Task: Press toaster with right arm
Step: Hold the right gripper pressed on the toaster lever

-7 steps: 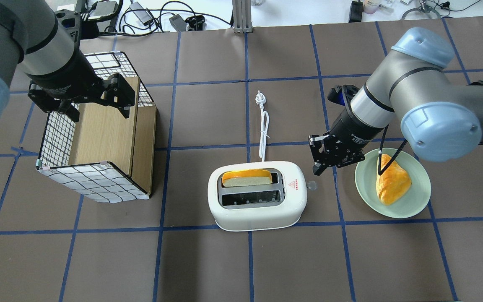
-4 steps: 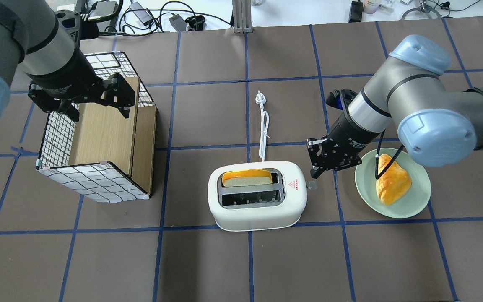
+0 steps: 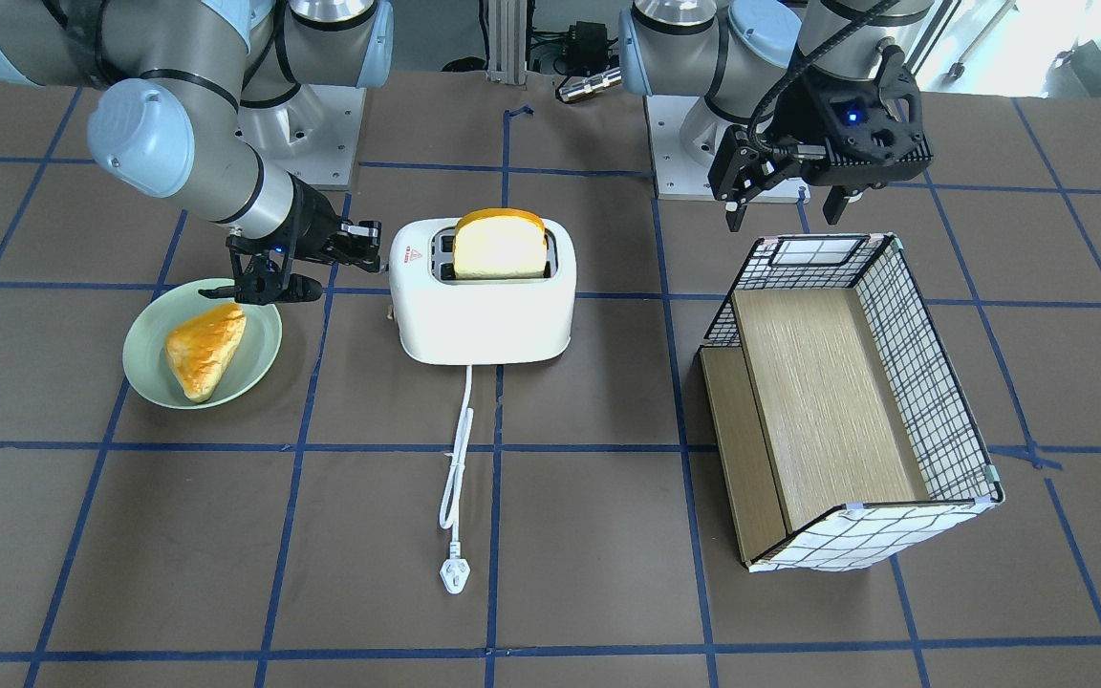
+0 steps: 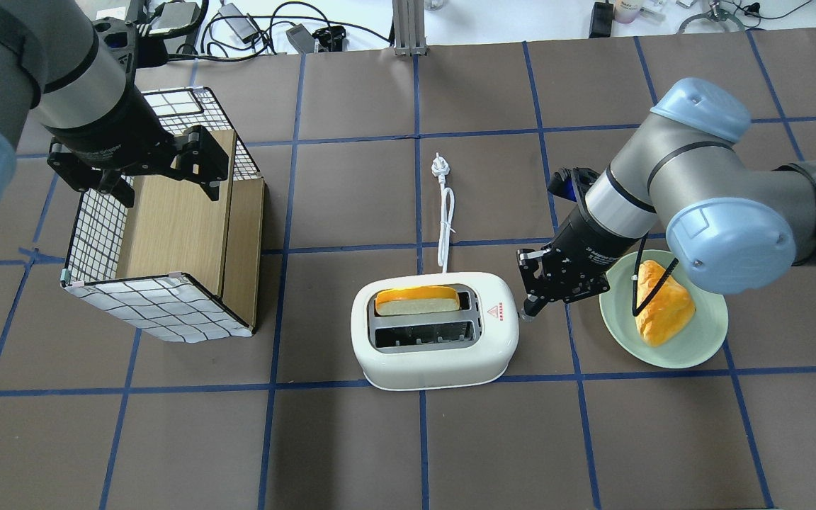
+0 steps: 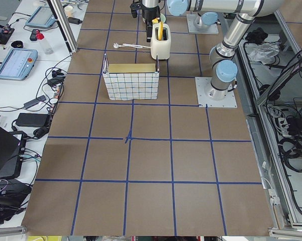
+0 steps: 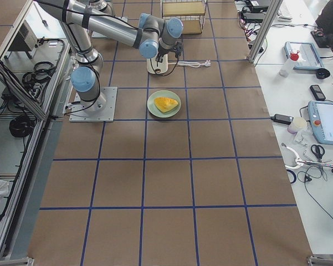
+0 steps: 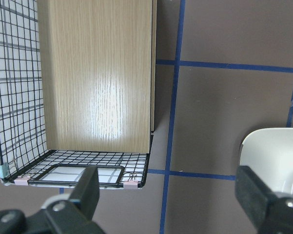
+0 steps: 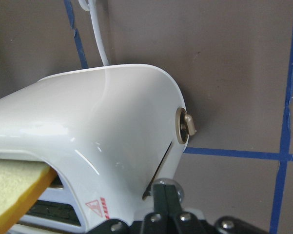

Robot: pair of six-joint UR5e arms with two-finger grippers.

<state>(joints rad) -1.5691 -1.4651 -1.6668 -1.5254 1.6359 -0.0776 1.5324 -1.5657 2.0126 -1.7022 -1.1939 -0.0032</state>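
The white toaster [image 4: 435,347] stands mid-table with a slice of bread [image 4: 418,301] in its far slot; it also shows in the front view [image 3: 482,311]. My right gripper [image 4: 529,306] is shut and empty. Its tip sits at the toaster's right end, over the small side lever, which it hides from above. In the right wrist view the closed fingertips [image 8: 165,194] are right at the lever slot, below a beige dial [image 8: 185,127]. My left gripper [image 4: 167,177] is open and empty above the checked wire basket [image 4: 160,308].
A green plate [image 4: 691,354] with a golden pastry [image 4: 663,308] lies just right of my right wrist. The toaster's white cord [image 4: 445,227] and plug [image 4: 439,166] run toward the far side. The basket has a wooden board [image 4: 174,219] inside.
My right gripper has moved down and toward the toaster's right end, and its tip now covers the lever knob. The left arm has not moved.
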